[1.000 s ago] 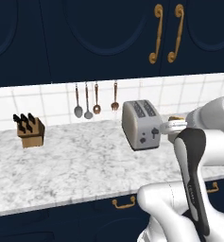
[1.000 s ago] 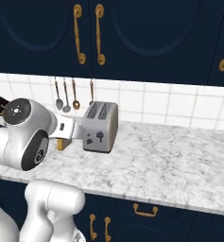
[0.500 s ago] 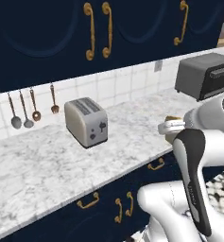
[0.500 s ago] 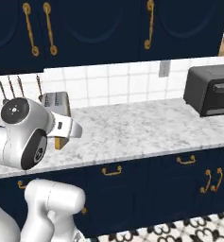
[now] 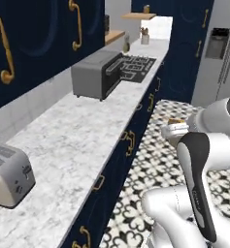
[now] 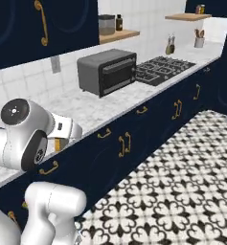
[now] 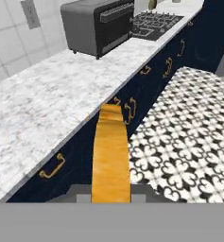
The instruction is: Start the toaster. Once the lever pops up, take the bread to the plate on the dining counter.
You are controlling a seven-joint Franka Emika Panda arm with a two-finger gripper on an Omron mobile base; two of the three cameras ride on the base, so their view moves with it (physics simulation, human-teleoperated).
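My gripper [image 7: 111, 193] is shut on the bread [image 7: 111, 151], a golden-brown slice seen edge-on that sticks out over the counter's front edge and the floor. In the left base view the gripper [image 5: 176, 130] holds the bread [image 5: 176, 121] out over the patterned floor, beside the white arm. From the right base side, the bread [image 6: 60, 144] peeks out under the hand [image 6: 67, 131]. The silver toaster [image 5: 7, 175] stands on the marble worktop [image 5: 77, 145] at the lower left, well behind the gripper. Its lever is too small to read. The plate and the dining counter are out of view.
A black toaster oven [image 5: 97, 75] [image 6: 107, 71] [image 7: 97, 23] sits further along the worktop, with a gas hob [image 5: 133, 65] [image 6: 165, 67] beyond it. Navy drawers with gold handles [image 6: 122, 143] line the counter front. A grey fridge [image 5: 223, 48] stands at the far end. Patterned floor [image 6: 182, 191] lies open to the right.
The whole picture has swung along the counter, so the camera has moved; the toaster now lies at the left edge and the toaster oven and hob have come into view. The bread stays in the gripper.
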